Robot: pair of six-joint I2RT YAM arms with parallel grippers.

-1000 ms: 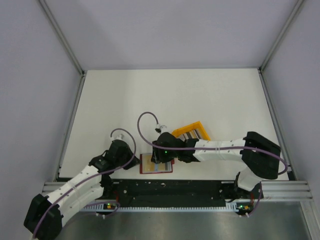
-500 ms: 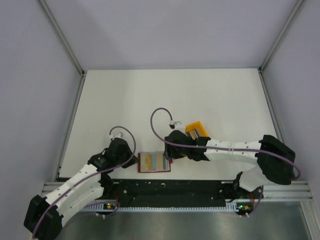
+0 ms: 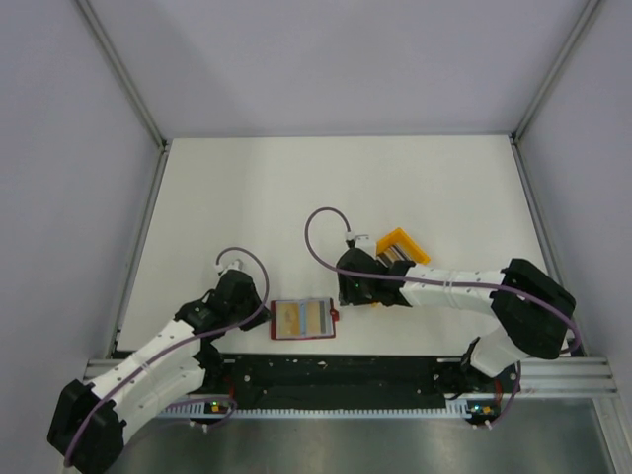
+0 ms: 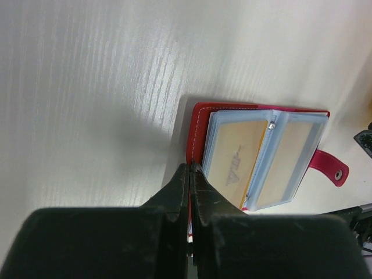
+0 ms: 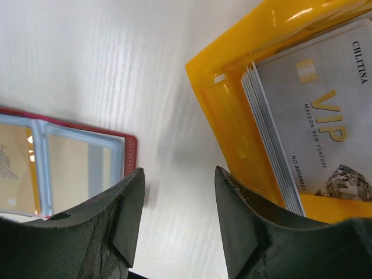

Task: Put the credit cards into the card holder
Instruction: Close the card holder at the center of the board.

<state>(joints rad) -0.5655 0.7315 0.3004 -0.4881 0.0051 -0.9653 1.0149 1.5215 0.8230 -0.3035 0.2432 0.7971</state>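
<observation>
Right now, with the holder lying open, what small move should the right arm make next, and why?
Probably swing the open right gripper toward the yellow bin to take the top of the credit cards stacked there: it holds nothing, and the left gripper pinches the edge of the open card holder.

right gripper (image 5: 179, 226): drawing away rightward from the card holder (image 3: 301, 319) toward the yellow bin (image 3: 405, 243)
card holder: sliding slightly left
</observation>
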